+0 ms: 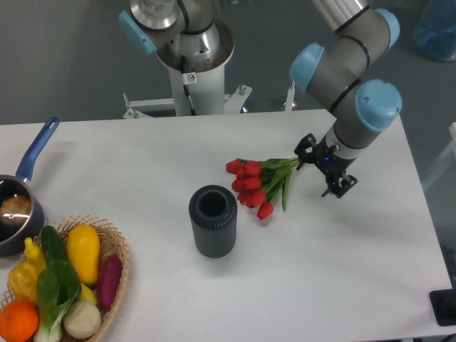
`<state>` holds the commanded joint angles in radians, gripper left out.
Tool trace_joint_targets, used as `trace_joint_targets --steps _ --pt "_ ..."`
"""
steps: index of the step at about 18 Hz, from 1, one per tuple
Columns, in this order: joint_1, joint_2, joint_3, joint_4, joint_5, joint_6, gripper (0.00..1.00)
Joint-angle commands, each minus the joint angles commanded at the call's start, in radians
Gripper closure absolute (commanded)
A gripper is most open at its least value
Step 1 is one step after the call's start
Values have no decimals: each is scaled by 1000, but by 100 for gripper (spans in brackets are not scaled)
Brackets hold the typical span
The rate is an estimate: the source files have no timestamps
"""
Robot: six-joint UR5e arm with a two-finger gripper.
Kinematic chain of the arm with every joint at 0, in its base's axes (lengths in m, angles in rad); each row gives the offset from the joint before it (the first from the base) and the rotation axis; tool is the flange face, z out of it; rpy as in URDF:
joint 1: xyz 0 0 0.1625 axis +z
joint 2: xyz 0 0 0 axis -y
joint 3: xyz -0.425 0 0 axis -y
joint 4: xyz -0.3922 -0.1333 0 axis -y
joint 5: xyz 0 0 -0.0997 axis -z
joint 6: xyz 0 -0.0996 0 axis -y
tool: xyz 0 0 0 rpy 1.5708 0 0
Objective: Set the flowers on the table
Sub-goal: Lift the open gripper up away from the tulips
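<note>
The flowers [251,184], a bunch of red tulips with green stems, lie flat on the white table [142,157]. Their heads point left towards the dark ribbed vase [212,220] and stop a short way from it. The stem ends reach right to my gripper [324,168]. It hangs low over the table at the right, its dark fingers [342,187] spread apart, so it looks open. The stem tips sit at its left side, and I cannot make out whether they touch it.
A wicker basket [117,253] of produce stands at the front left corner. Behind it is a dark pan with a blue handle [37,151]. The arm's base column [191,78] rises behind the table's far edge. The right table edge lies close beyond my gripper.
</note>
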<state>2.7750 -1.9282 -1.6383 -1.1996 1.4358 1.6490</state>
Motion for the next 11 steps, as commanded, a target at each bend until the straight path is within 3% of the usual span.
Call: trace_joint_targets --steps 2,8,11 --pt "1 3 -2 2 0 -11 0" --pt "-5 103 34 20 -32 0 0" --pt "-11 115 77 54 -32 2 0"
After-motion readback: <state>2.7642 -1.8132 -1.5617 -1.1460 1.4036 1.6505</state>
